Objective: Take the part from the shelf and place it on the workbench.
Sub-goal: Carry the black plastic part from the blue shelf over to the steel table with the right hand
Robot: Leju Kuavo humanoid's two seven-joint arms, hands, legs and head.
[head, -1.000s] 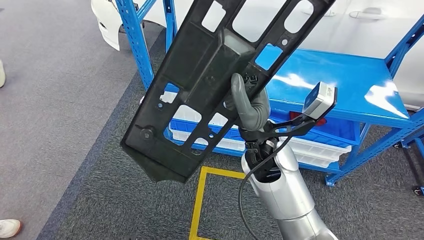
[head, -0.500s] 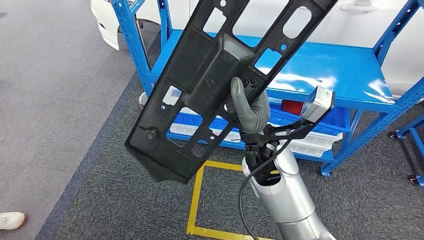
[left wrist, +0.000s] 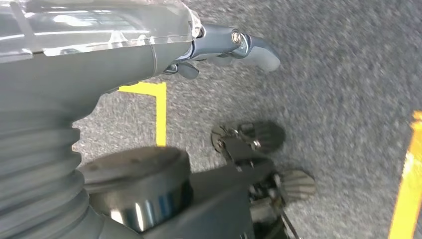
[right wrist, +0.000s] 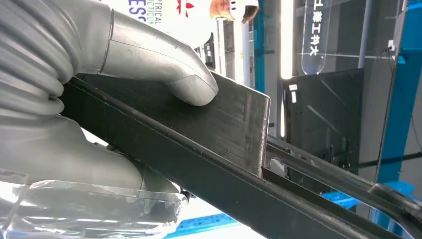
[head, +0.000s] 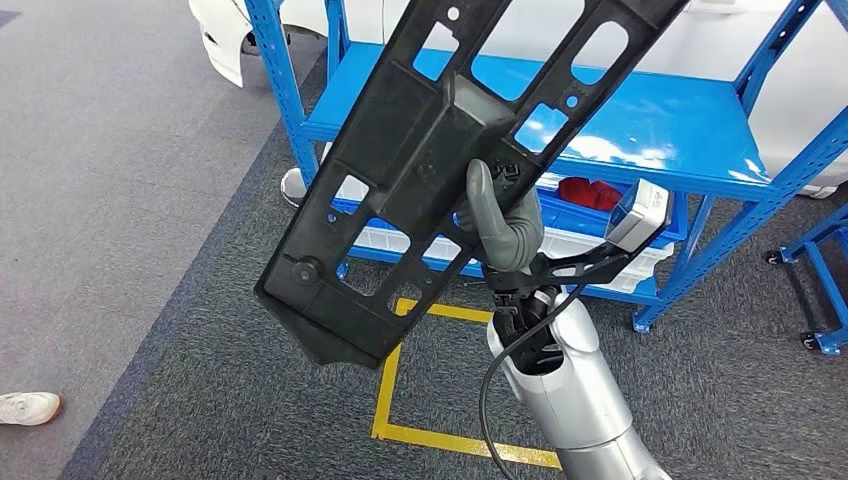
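The part [head: 420, 150] is a long black plastic panel with several cut-outs. It hangs tilted high in front of me, well above the floor, in the head view. My right hand [head: 500, 225] grips it near the middle of one long edge from below. In the right wrist view the grey thumb [right wrist: 164, 64] presses on the flat black face of the part [right wrist: 224, 129]. My left hand [left wrist: 99, 64] hangs low over the carpet with nothing in it, its thumb [left wrist: 249, 47] stretched out.
The blue shelf [head: 660, 120] stands behind the part, with white bins [head: 600, 262] and red pieces [head: 590, 190] on its lower level. A white car [head: 225, 40] is behind it. A yellow tape square [head: 400, 400] marks the carpet. A person's shoe [head: 28, 407] is at the left.
The whole picture has shifted: the camera has drawn back from the shelf, and more of the yellow square shows. The part stays in my right hand at the same tilt.
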